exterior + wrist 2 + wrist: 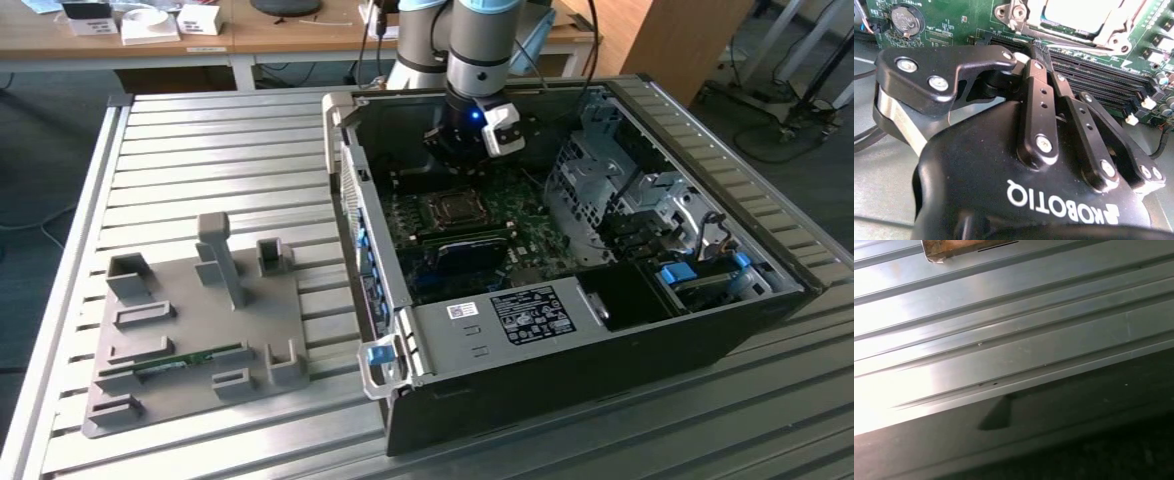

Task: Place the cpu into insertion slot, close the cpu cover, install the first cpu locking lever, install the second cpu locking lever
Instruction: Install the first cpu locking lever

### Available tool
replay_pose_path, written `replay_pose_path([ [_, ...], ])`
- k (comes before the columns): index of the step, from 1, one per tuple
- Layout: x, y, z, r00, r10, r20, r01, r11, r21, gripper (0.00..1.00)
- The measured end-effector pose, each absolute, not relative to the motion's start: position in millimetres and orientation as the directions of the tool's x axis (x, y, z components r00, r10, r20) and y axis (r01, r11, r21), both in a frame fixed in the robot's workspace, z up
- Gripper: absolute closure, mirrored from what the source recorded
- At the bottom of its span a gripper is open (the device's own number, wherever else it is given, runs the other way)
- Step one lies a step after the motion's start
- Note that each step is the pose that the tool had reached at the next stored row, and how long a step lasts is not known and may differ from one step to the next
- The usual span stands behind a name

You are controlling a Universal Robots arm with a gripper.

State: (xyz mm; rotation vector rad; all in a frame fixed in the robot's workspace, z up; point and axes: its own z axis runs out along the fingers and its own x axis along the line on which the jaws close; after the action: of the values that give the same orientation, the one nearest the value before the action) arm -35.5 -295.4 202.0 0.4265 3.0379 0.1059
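Note:
My gripper (pixel 461 150) hangs inside the open computer case, just behind the insertion slot (pixel 454 210) on the green motherboard (pixel 527 225). In the second wrist view its black fingers meet at the tips, so the gripper (pixel 1034 50) is shut with nothing in it, above the long black memory slots (pixel 1094 75). Beyond the tips the cpu (pixel 1074 10) shows its silver-grey top inside the socket. The silvery cpu cover (pixel 1114 32) lies around it. A thin metal lever (pixel 1079 48) runs along the socket edge nearest the tips.
The case walls (pixel 360 200) and a drive cage (pixel 627 190) hem in the board. A grey metal box with a white label (pixel 534 310) sits at the case front. A grey fixture (pixel 187 320) stands on the ribbed metal table (pixel 1004 340) at the exterior view's left.

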Motion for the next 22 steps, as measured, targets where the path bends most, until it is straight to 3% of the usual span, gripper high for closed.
replay_pose_path([
  [22, -35.3, -296.0, 198.4, -0.958, 0.275, -0.076, 0.272, 0.961, 0.050, 0.89],
])
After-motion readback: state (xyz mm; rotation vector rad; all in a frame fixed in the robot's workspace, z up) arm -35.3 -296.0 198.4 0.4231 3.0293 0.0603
